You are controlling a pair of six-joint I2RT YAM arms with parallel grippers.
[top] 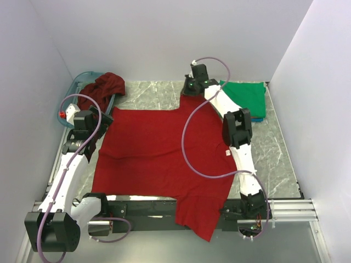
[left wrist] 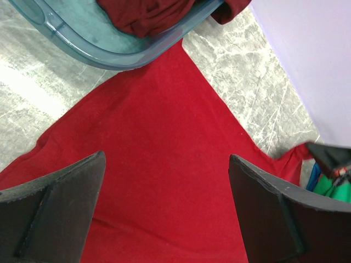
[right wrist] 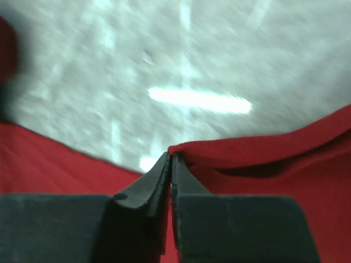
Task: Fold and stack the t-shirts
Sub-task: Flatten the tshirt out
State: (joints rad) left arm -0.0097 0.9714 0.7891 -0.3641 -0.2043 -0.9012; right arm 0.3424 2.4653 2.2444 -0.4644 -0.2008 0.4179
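Observation:
A bright red t-shirt [top: 159, 156] lies spread flat over the marble table, one sleeve hanging off the near edge. My right gripper [top: 188, 91] is at the shirt's far right corner. In the right wrist view its jaws [right wrist: 171, 158] are shut, pinching a raised edge of the red t-shirt [right wrist: 263, 150]. My left gripper [top: 104, 117] hovers over the shirt's far left corner, and its fingers [left wrist: 66, 192] stand wide open above the red cloth [left wrist: 164, 142], holding nothing. A maroon t-shirt [top: 107, 86] is heaped in the teal basket [left wrist: 109, 52]. A folded green t-shirt [top: 247, 97] lies at the far right.
The teal basket [top: 82, 76] stands in the far left corner against the wall. A blue cloth edge [top: 258, 118] shows under the green t-shirt. White walls close in the table on three sides. Purple cables loop above both arms.

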